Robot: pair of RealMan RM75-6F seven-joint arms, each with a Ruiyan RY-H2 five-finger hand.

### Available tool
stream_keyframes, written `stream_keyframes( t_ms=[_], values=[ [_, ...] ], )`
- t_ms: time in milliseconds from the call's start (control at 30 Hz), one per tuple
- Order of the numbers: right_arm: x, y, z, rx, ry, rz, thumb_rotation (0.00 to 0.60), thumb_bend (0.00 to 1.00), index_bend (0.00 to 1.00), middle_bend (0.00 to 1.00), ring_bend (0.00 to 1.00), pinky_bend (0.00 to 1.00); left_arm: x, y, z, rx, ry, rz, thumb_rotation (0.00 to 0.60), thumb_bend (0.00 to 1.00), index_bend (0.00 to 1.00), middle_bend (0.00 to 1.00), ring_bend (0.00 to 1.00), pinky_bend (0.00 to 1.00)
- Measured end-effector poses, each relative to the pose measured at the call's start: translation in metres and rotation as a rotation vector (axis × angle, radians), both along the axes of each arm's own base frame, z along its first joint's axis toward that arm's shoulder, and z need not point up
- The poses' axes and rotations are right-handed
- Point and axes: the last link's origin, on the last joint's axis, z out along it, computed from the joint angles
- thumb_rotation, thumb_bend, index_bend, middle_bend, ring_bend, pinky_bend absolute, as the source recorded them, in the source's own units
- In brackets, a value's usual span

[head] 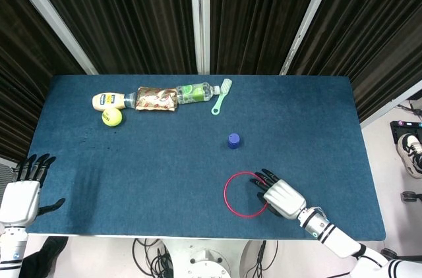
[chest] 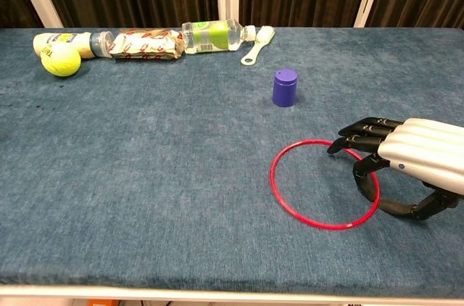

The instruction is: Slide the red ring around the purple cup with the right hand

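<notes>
The ring (chest: 324,183) lay flat on the near right of the table (head: 316,126), with the cup (chest: 285,87) standing upright just beyond it, apart. No label writing was legible on the far-left bottles (head: 194,92). The right hand (chest: 406,161) rested palm down, fingers (chest: 355,145) curled over the ring's right edge. The left hand (head: 23,189) hung spread and empty off the near left corner.

Blue felt tabletop (head: 165,159) sat w/ dark pleated curtains (head: 132,14) behind, split by white posts (head: 200,14); cables (head: 148,251) on pale floor below front edge
</notes>
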Motion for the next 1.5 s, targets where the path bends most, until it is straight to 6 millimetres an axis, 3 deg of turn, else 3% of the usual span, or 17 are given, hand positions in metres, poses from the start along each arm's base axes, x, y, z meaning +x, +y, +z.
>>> stream_keyframes(
  t_ms=[267,967,1267,1500],
  values=[
    [0.001,-0.001,0.005,-0.024,-0.016,-0.011,0.600,0.41,0.59,0.15,0.00,0.00,-0.001,0.000,0.000,-0.001,-0.003,-0.004,0.600,0.02,0.13,0.06,0.00,0.00],
    [0.022,-0.017,0.048,-0.214,-0.110,0.033,0.600,0.42,0.63,0.16,0.00,0.00,0.000,0.004,-0.002,-0.006,-0.007,-0.022,0.600,0.02,0.13,0.06,0.00,0.00],
    [0.041,-0.053,0.066,-0.287,-0.125,0.040,0.600,0.42,0.63,0.16,0.00,0.00,0.004,0.008,-0.002,-0.007,-0.005,-0.039,0.600,0.03,0.13,0.06,0.00,0.00],
    [0.056,-0.089,0.055,-0.261,-0.083,0.017,0.600,0.42,0.63,0.16,0.00,0.00,0.002,0.007,-0.002,-0.009,-0.003,-0.023,0.600,0.02,0.13,0.06,0.00,0.00]
  ],
)
